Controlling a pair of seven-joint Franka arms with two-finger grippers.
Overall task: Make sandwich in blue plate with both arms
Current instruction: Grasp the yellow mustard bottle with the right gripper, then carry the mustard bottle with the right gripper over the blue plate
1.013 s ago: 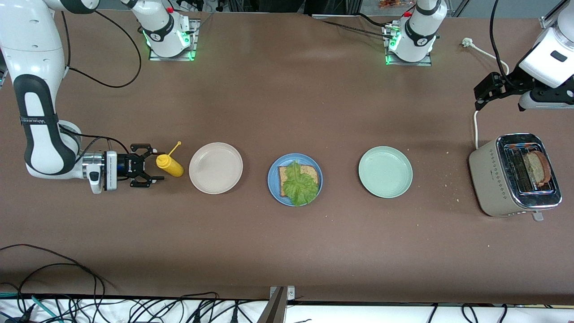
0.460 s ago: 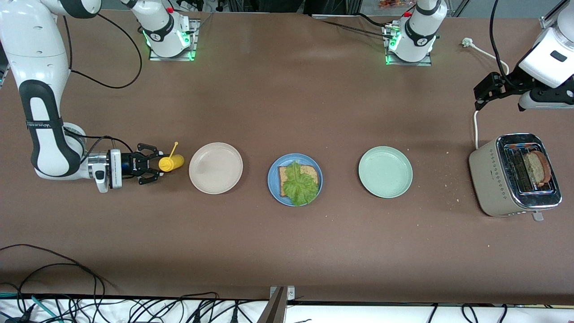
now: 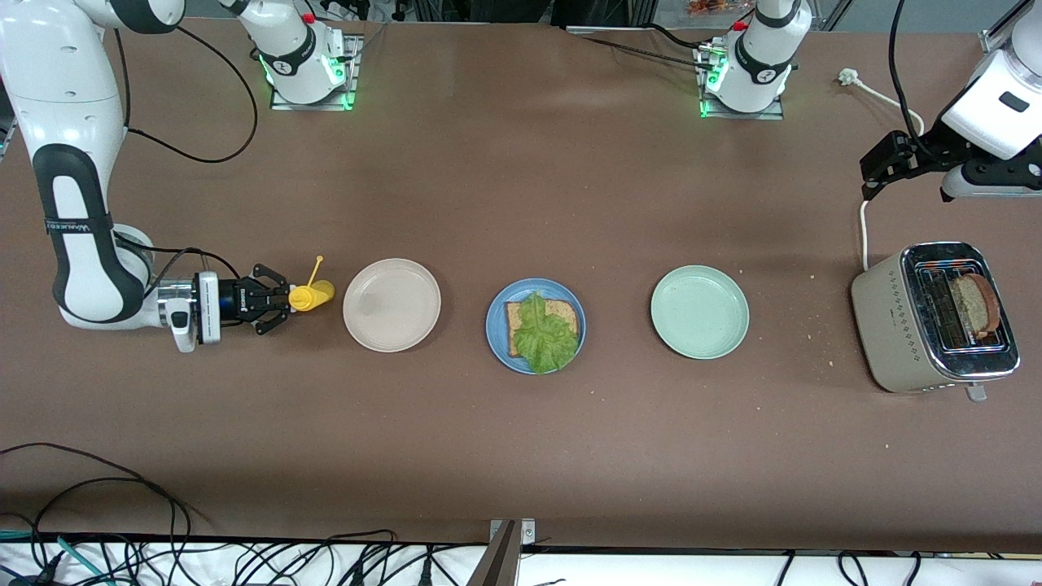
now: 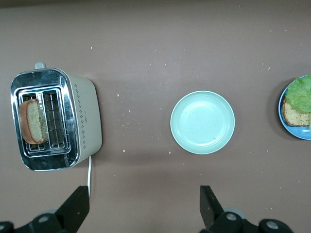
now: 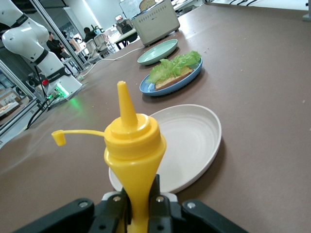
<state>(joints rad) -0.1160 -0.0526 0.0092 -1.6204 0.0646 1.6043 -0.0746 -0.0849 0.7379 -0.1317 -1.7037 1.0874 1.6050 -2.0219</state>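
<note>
While three plates [image 3: 391, 304] sit, one toaster [image 3: 932, 317] stands.

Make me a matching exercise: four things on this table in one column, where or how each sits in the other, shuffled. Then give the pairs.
Things
1. lettuce leaf
2. slice of bread
3. yellow squeeze bottle
4. pale green plate

Places
A. standing in a slot of the toaster
B. gripped in the right gripper
C. bare, between the blue plate and the toaster
D. on toast in the blue plate

Pairs: 1-D, 2-A, 3-B, 4-C
</note>
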